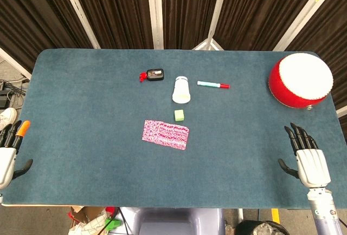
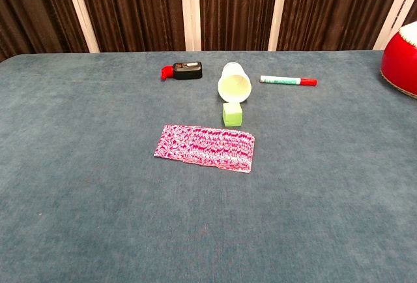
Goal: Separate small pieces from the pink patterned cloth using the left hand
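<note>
The pink patterned cloth (image 1: 166,134) (image 2: 205,147) lies flat near the middle of the blue table, folded into a rectangle. A small green cube (image 1: 179,115) (image 2: 232,114) sits just beyond its far right corner, apart from it. My left hand (image 1: 10,149) rests open at the table's left front edge, far left of the cloth, holding nothing. At the right front edge my right hand (image 1: 307,156) is open with fingers spread and empty. Neither hand shows in the chest view.
Behind the cube a white cup (image 1: 181,90) (image 2: 235,82) lies on its side. A black and red small object (image 1: 152,74) (image 2: 182,70) is left of it, a teal and red marker (image 1: 213,85) (image 2: 288,80) right of it. A red and white drum (image 1: 300,80) (image 2: 401,59) stands far right.
</note>
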Controlling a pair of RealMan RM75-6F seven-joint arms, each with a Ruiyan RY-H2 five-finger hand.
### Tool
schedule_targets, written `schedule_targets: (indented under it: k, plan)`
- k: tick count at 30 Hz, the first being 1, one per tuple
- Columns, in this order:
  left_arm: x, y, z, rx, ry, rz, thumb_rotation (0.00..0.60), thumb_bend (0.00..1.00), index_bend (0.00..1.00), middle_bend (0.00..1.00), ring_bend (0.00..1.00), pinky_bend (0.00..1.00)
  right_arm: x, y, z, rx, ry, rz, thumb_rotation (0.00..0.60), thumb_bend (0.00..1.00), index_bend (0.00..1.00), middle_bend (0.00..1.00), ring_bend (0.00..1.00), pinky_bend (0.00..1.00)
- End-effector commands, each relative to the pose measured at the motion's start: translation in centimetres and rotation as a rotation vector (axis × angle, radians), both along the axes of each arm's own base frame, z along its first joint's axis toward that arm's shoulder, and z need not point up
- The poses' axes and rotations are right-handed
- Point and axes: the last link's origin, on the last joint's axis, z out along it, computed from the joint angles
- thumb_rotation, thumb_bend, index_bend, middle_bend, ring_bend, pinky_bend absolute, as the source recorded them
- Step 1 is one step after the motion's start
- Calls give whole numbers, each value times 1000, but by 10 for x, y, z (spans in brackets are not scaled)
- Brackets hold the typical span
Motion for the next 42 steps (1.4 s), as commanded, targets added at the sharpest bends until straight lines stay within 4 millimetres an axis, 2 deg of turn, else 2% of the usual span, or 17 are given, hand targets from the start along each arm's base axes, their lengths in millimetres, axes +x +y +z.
schedule_targets:
  k: [1,11,17,23,29,32,37,39,42]
  plan:
    - [0,0,0,-2,1,-1,600,360,58,3,45,118,0,0,0,-1,-1,1,600,277,22,51,84,189]
    - [3,1,-4,-17,1,-30,600,360,58,7,46,118,0,0,-1,3,-1,0,600,277,22,51,84,189]
    - [2,6,-8,-48,-3,-48,600,362,58,44,55,120,-1,-1,-1,5,-3,-8,600,277,22,51,84,189]
    - [7,29,-5,-58,2,-62,600,377,58,134,125,215,-2,-1,0,4,-7,-12,600,277,22,51,84,189]
    - [34,75,-5,-140,41,-125,600,438,58,298,255,308,-2,-2,-2,8,-2,-13,600,277,22,51,84,189]
    - [61,108,-20,-253,27,-137,600,488,61,457,373,397,-3,-2,-3,16,4,-18,600,277,22,51,85,189]
    - [82,128,-30,-314,17,-137,600,644,113,741,620,579,-4,-4,-4,18,7,-20,600,277,22,51,84,189]
    - [87,134,-34,-330,18,-132,600,697,125,793,672,623,-4,-4,-4,18,7,-21,600,277,22,51,84,189]
    - [92,147,-40,-355,67,-108,600,763,128,806,690,648,-4,-4,-5,19,9,-23,600,277,22,51,84,189]
